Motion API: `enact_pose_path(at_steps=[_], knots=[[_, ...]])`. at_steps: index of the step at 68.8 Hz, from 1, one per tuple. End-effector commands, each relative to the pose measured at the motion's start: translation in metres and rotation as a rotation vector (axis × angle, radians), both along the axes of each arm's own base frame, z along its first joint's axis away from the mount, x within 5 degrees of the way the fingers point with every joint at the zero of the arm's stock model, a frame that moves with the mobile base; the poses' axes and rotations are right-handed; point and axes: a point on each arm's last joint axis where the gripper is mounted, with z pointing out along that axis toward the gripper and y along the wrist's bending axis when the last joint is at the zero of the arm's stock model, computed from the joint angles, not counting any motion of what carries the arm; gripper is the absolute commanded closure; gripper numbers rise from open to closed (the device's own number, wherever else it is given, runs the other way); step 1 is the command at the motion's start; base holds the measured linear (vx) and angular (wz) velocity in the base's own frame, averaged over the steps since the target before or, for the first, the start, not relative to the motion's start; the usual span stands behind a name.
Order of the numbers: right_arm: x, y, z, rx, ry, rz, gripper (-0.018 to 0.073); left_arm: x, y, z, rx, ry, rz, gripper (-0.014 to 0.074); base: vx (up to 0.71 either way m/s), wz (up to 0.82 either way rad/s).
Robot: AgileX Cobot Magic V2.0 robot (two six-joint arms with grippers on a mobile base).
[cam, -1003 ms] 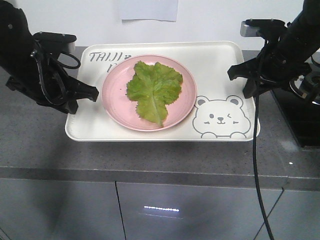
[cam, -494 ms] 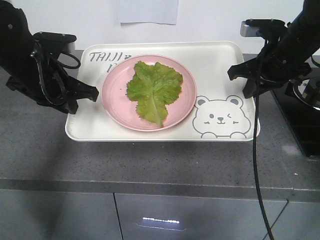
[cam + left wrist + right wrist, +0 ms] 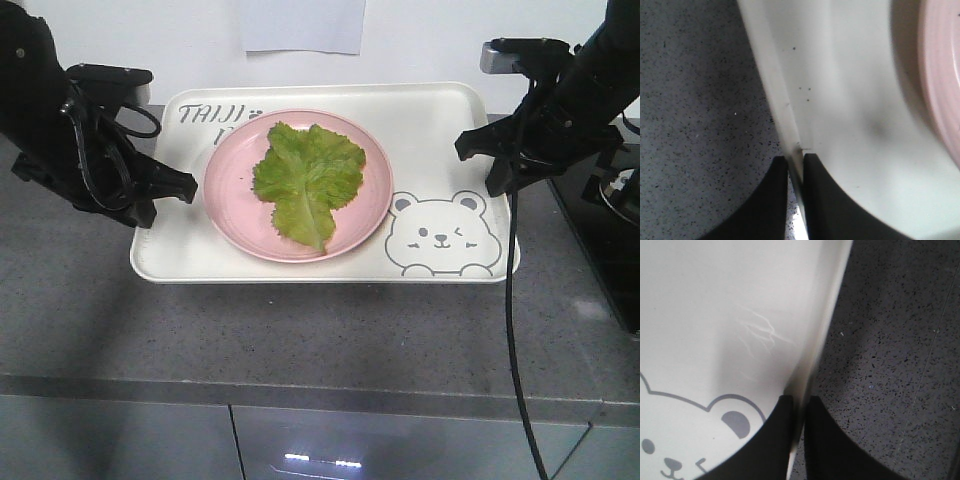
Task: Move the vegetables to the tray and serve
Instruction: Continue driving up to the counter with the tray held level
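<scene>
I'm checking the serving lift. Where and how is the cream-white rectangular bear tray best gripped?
By the raised rims of its two short ends, each approached from outside. The cream-white rectangular bear tray is broad and flat, with the pink round plate and green lettuce leaf centred. Left gripper and right gripper are each shut on a thin rim, which probably keeps it level.

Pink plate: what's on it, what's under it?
On the pink plate lies one green lettuce leaf, flat. Under it is the white tray, held above the grey counter. The plate hides part of the tray's lettering; anything else beneath cannot be seen.
</scene>
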Motion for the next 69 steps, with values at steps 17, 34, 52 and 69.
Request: enact_pose_path(at_steps=[17, 34, 52, 69], knots=[[-0.0167, 0.0113, 0.0317, 0.088, -0.067, 0.065, 0.0566, -0.0080, -0.0116, 0.0299, -0.121, -0.126, -0.040, 0.0602, 0.05, 0.00], [-0.0167, 0.0113, 0.0317, 0.088, -0.067, 0.065, 0.0565, -0.0080, -0.0116, 0.0299, -0.121, -0.126, -0.040, 0.0602, 0.06, 0.00], [-0.0167, 0.0113, 0.0317, 0.088, -0.067, 0.065, 0.0565, -0.0080, -0.0116, 0.0299, -0.121, -0.126, -0.040, 0.0602, 0.06, -0.01], [-0.0167, 0.0113, 0.0317, 0.088, -0.067, 0.065, 0.0565, -0.0080, -0.0116, 0.0299, -0.121, -0.126, -0.040, 0.0602, 0.06, -0.02]])
